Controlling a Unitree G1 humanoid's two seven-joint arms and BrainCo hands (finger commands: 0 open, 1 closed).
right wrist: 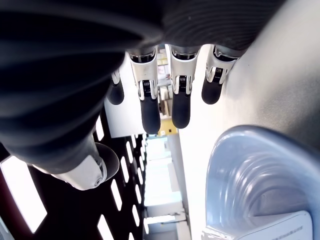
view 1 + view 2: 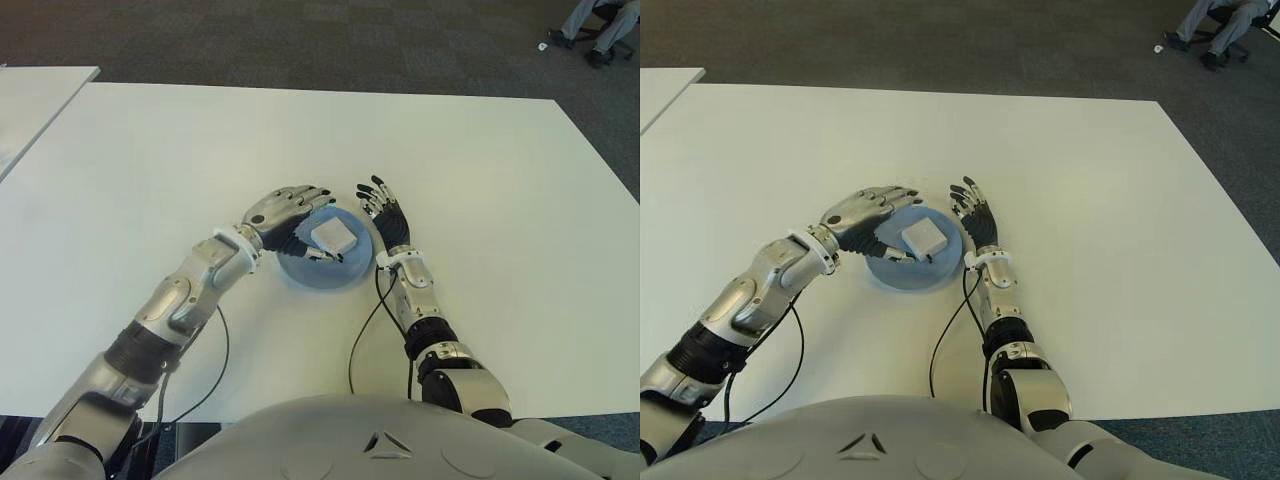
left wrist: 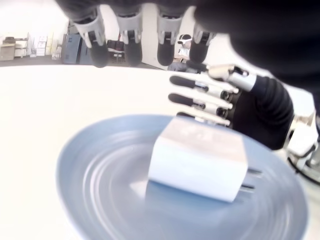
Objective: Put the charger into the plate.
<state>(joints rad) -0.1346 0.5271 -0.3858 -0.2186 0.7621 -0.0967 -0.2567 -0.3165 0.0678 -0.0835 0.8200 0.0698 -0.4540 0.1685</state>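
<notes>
A white cube-shaped charger (image 2: 332, 237) lies inside the blue plate (image 2: 330, 275) near the middle of the white table (image 2: 500, 180). My left hand (image 2: 303, 220) reaches over the plate's left side, with its fingers spread above the charger and its thumb below it. In the left wrist view the charger (image 3: 200, 162) rests on the plate (image 3: 100, 170) with its prongs sideways, and no finger touches it. My right hand (image 2: 385, 212) stands open beside the plate's right rim, fingers straight and holding nothing.
Black cables (image 2: 365, 330) trail from both wrists toward my body. A second table (image 2: 40, 90) stands at the far left. A person's legs (image 2: 600, 25) show on the carpet at the far right.
</notes>
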